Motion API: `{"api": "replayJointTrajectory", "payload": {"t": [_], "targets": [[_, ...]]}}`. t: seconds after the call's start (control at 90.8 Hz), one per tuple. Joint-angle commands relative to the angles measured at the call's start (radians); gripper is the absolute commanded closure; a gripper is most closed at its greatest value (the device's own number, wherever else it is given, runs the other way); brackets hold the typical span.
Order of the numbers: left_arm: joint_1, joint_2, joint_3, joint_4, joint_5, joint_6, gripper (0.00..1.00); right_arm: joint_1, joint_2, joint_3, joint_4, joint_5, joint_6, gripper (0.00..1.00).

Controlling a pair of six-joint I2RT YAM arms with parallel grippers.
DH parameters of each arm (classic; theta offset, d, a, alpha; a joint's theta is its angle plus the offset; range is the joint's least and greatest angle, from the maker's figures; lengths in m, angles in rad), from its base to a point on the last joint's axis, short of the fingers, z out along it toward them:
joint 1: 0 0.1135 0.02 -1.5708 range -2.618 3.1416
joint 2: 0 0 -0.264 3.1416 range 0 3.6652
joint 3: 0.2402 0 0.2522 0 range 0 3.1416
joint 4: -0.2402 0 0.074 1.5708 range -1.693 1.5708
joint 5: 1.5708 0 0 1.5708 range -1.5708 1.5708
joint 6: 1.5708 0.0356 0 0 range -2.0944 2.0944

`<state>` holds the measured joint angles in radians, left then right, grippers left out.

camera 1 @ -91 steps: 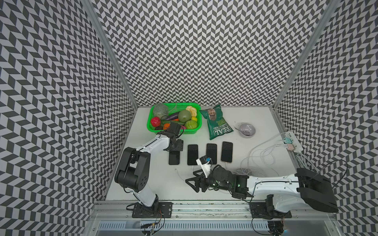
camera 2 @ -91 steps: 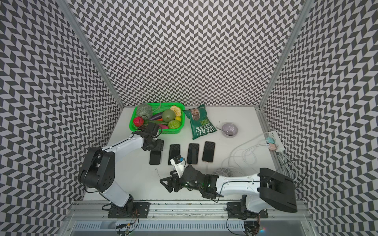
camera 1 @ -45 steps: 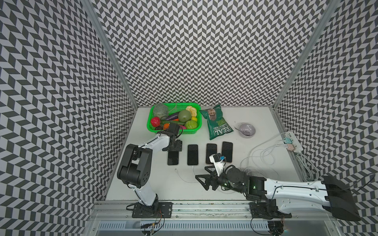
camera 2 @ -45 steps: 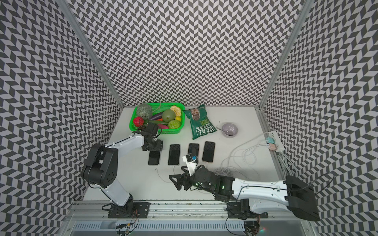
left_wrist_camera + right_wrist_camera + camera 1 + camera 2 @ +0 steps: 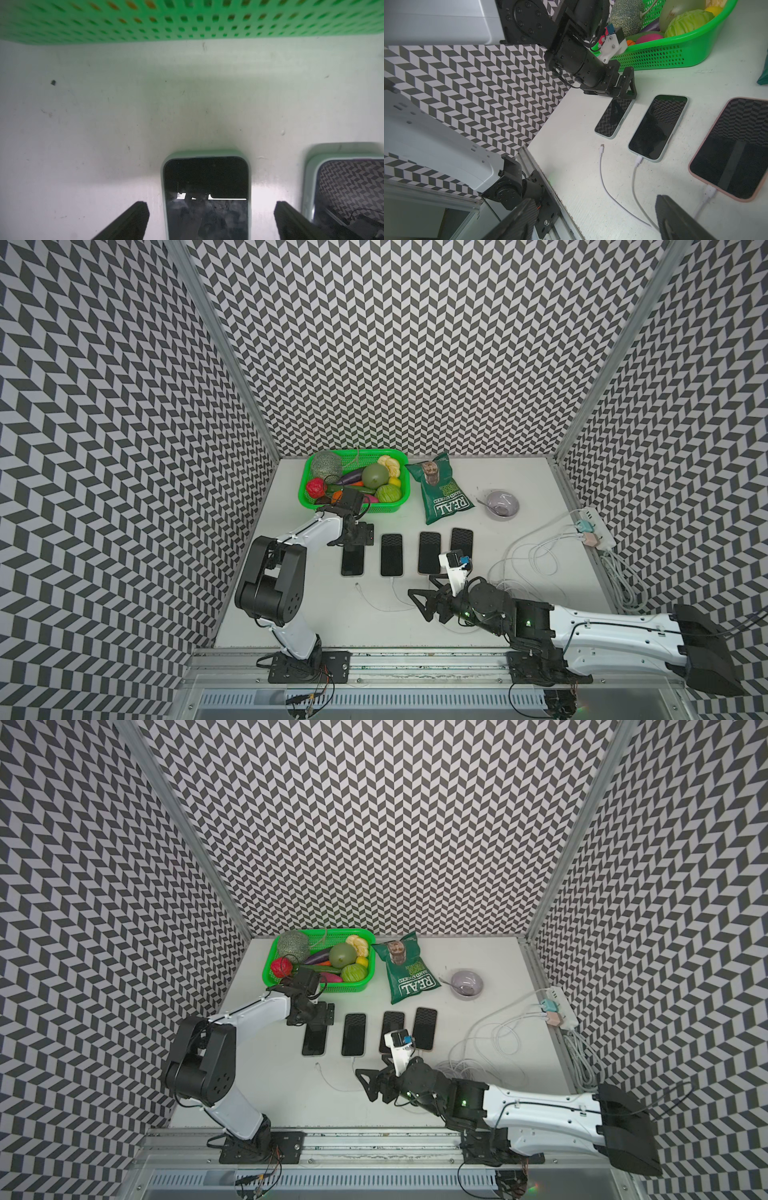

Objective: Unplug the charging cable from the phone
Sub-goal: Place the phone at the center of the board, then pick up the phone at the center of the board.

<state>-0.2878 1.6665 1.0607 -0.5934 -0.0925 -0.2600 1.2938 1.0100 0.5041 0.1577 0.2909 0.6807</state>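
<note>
Several dark phones lie in a row. The leftmost phone (image 5: pixel 352 562) (image 5: pixel 205 187) has a pale green case. My left gripper (image 5: pixel 357 536) (image 5: pixel 211 204) is open over its far end, a finger (image 5: pixel 128 220) on each side, clear of the case. A white charging cable's loose plug (image 5: pixel 357 585) (image 5: pixel 602 145) lies on the table just short of that phone's near end. My right gripper (image 5: pixel 417 605) (image 5: pixel 591 205) hangs open and empty over the cable run near the front edge. The second phone (image 5: pixel 658 126) and a pink-cased phone (image 5: pixel 733 149) have cables plugged in.
A green basket (image 5: pixel 386 508) of toy produce stands right behind the left gripper. A chips bag (image 5: pixel 442 489) and a grey bowl (image 5: pixel 502 504) sit at the back. Coiled white cables (image 5: pixel 532 560) run to a power strip (image 5: pixel 594 529) at the right edge.
My left gripper has opened wider above the leftmost phone. The right arm has drawn back to the right, away from the loose cable end.
</note>
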Motion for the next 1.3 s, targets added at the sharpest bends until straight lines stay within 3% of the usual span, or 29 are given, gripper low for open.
{"api": "replayJointTrajectory", "payload": {"t": [0.0, 0.154, 0.43, 1.289], "targets": [[-0.021, -0.069, 0.001, 0.039, 0.037, -0.01, 0.0, -0.001, -0.026, -0.025, 0.009, 0.046, 0.011, 0.07], [-0.1, -0.124, -0.006, 0.062, 0.063, -0.015, 0.0, -0.009, -0.047, -0.029, -0.013, 0.058, 0.0, 0.0], [-0.209, -0.141, 0.014, 0.062, 0.086, -0.062, 0.0, -0.037, -0.081, -0.023, -0.056, 0.062, -0.018, 0.0], [-0.35, 0.112, 0.096, 0.05, -0.016, -0.187, 0.0, -0.085, -0.055, -0.06, -0.002, 0.009, -0.008, 0.0]]}}
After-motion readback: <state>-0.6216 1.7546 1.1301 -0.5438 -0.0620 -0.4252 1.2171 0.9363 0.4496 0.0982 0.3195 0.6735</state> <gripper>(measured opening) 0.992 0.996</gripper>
